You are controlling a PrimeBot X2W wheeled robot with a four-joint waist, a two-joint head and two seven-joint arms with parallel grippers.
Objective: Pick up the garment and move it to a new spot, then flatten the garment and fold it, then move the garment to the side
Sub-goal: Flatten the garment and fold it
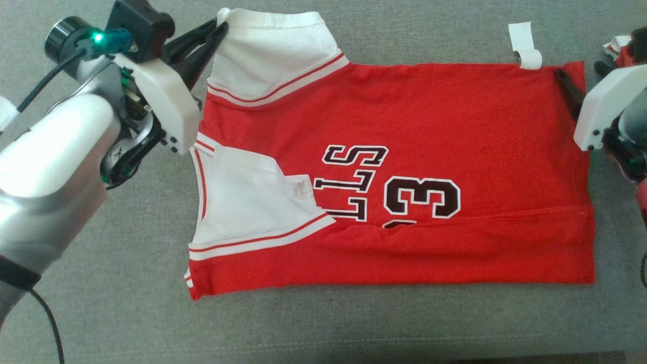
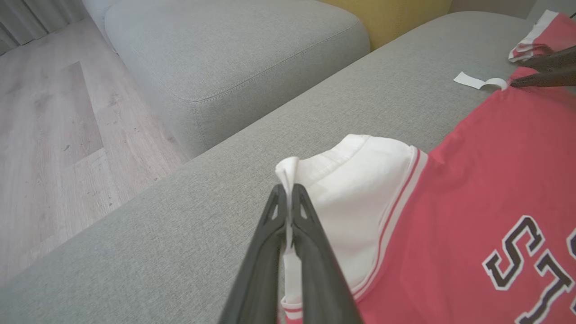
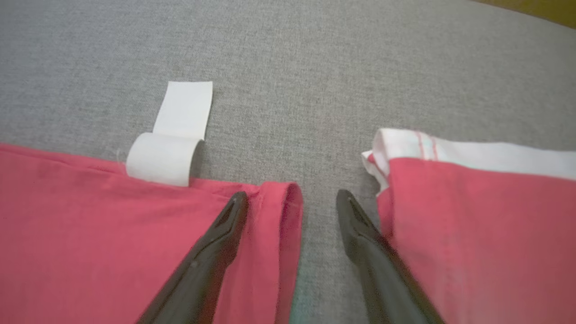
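The red jersey (image 1: 404, 126), with white shoulder panels and dark lettering, lies flat on the grey couch seat (image 1: 354, 323), its near long edge folded over. My left gripper (image 1: 220, 28) is shut on the white shoulder corner at the far left; in the left wrist view the fingertips (image 2: 288, 193) pinch that white fabric (image 2: 351, 189). My right gripper (image 3: 292, 198) is open at the jersey's far right hem corner (image 3: 279, 202). One finger (image 3: 225, 229) rests on the red cloth, and the other finger (image 3: 360, 229) is on the bare seat beside it.
A white label (image 1: 523, 43) sticks out from the jersey's far edge. A second red and white garment (image 3: 472, 216) lies just right of my right gripper. Beyond the seat are a grey cushion (image 2: 225, 49), a yellow cushion (image 2: 391, 13) and wooden floor (image 2: 49, 135).
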